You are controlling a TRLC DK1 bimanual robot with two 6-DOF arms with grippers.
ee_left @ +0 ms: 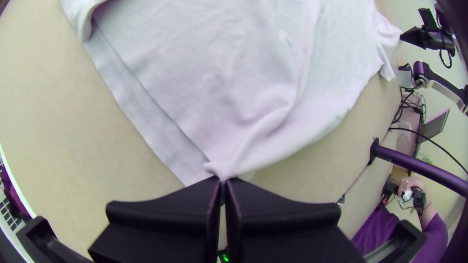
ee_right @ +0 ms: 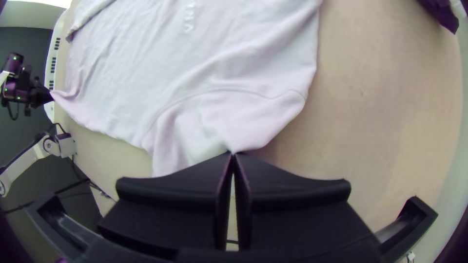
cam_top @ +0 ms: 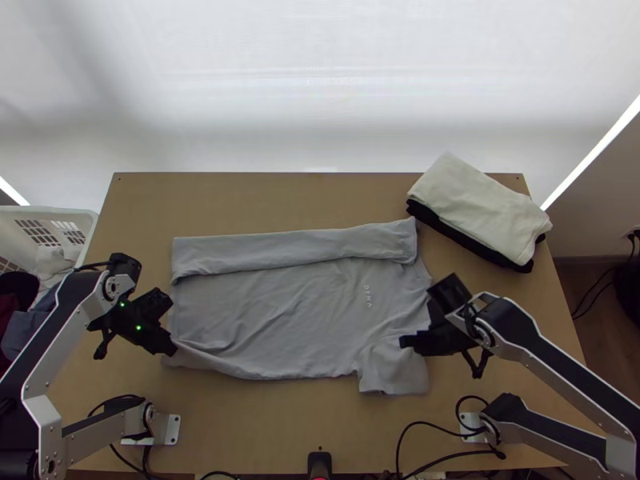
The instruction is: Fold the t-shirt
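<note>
The grey t-shirt [cam_top: 272,312] lies sideways on the table, its far side folded over in a long strip and its near side flat, with a sleeve by the right arm. My left gripper [cam_top: 173,349] is at the shirt's near left corner; in the left wrist view the left gripper [ee_left: 223,181] is shut on the hem corner of the shirt [ee_left: 234,87]. My right gripper [cam_top: 406,341] is over the near sleeve; in the right wrist view the right gripper [ee_right: 233,155] is shut on the sleeve side of the shirt [ee_right: 195,73], which bunches slightly there.
A stack of folded cloth, cream [cam_top: 480,208] over black, lies at the table's far right. A white basket [cam_top: 80,220] with clothes stands beyond the left edge. Cables run along the near edge of the table [cam_top: 264,432]. A person's hands [ee_left: 414,187] hold a device off the table.
</note>
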